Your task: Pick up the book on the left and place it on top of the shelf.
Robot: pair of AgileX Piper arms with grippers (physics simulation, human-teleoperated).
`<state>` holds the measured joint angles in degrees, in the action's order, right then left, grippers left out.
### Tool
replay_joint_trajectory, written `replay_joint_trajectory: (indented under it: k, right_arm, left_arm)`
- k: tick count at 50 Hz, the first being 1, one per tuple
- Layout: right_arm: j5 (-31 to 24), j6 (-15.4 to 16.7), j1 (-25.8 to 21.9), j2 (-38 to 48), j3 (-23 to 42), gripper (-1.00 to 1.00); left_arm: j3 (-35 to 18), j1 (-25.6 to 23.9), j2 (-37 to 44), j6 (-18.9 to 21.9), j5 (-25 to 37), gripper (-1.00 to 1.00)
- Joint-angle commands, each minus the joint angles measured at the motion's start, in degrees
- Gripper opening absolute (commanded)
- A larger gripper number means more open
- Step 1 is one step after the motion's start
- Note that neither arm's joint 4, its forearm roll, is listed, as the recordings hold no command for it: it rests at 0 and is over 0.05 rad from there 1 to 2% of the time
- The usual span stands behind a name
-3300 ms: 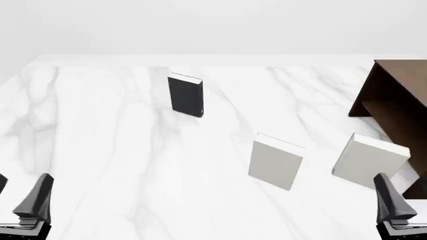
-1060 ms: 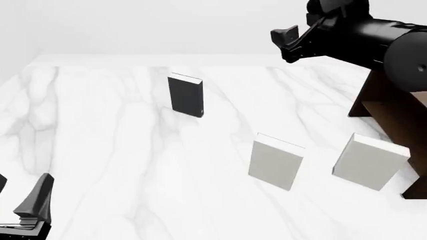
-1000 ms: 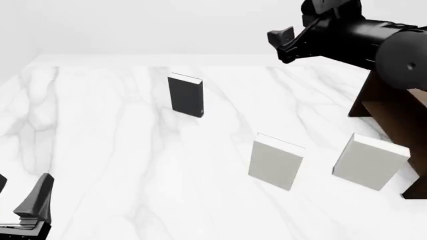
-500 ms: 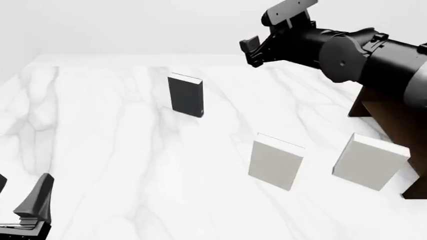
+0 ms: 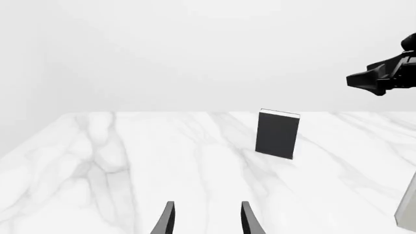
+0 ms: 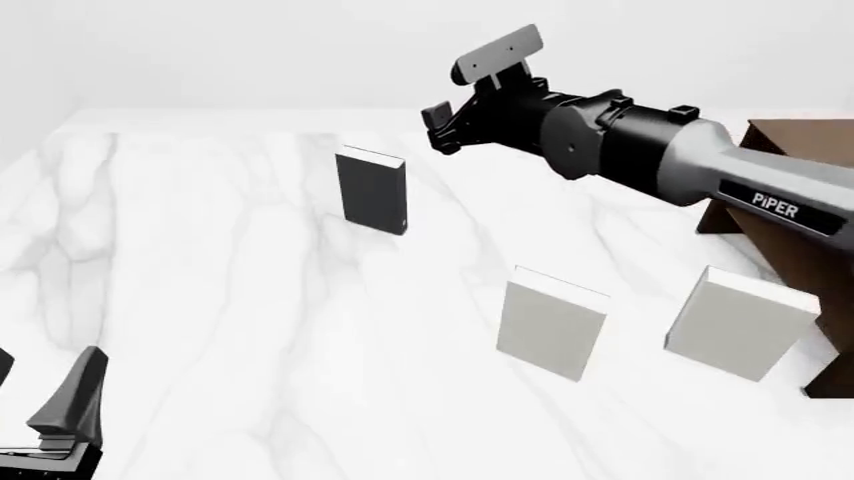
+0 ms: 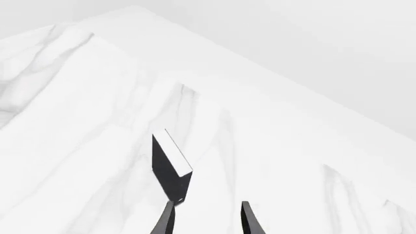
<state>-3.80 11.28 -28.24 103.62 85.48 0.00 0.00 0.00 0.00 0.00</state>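
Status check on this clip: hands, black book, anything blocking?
Right hand open, empty, in the air near the black book. Left hand open, low, idle. Book upright on table, untouched. Two grey books nearer, clear of the approach.

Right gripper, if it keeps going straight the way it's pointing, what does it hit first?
Probably the black book. In its wrist view the right gripper looks open, the book standing just ahead, slightly off to one finger's side; depth is unclear.

The right arm (image 6: pixel 641 160) has swung leftward toward the book (image 6: pixel 371 190).
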Motion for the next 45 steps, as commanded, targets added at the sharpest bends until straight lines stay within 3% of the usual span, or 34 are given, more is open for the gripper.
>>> replay_joint_trajectory:
  k: [1,45]
  right_arm:
    - [0.8,-1.1,-1.4,4.2,3.0,1.00]
    - [2.8,-3.7,-2.5,13.3,9.8,1.00]
  left_arm:
    - [0.0,0.0,0.0,0.0,0.0,1.00]
    - [0.0,0.0,0.0,0.0,0.0,1.00]
